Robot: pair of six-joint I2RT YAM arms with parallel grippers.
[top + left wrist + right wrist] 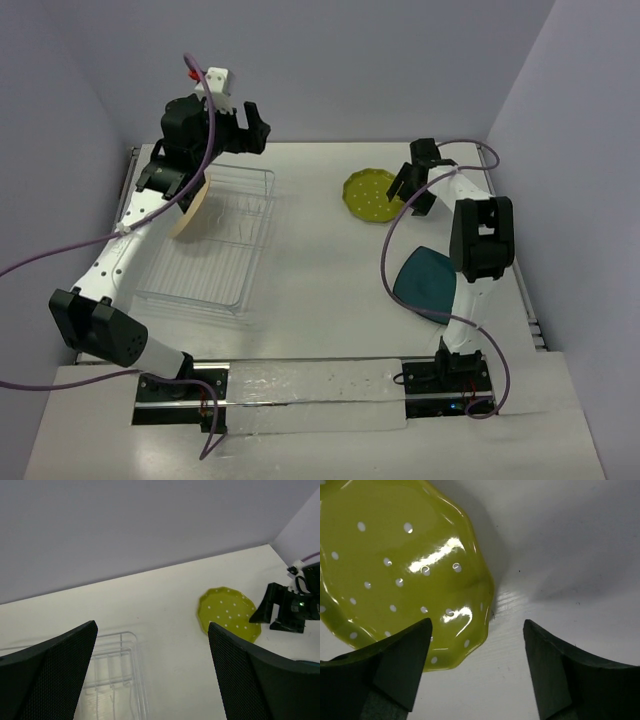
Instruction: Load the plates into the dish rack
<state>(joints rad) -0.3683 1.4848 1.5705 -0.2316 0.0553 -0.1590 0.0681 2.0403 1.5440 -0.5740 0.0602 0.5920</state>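
The yellow-green dotted plate (368, 195) lies flat at the table's far middle-right. My right gripper (411, 190) hangs low at its right edge, open. In the right wrist view the plate (405, 565) has its rim between the jaws: one finger is over the plate, the other over bare table, and neither touches it. The cream plate (192, 210) stands tilted in the far-left part of the dish rack (215, 272). My left gripper (250, 128) is raised above the rack's far end, open and empty. The dark teal plate (425, 280) lies at the right, partly hidden by my right arm.
The left wrist view shows the rack's far corner (117, 660), the dotted plate (227, 612) and my right gripper (285, 611) beyond it. Purple walls close the table's back and sides. A purple cable (400, 225) loops over the table beside the right arm.
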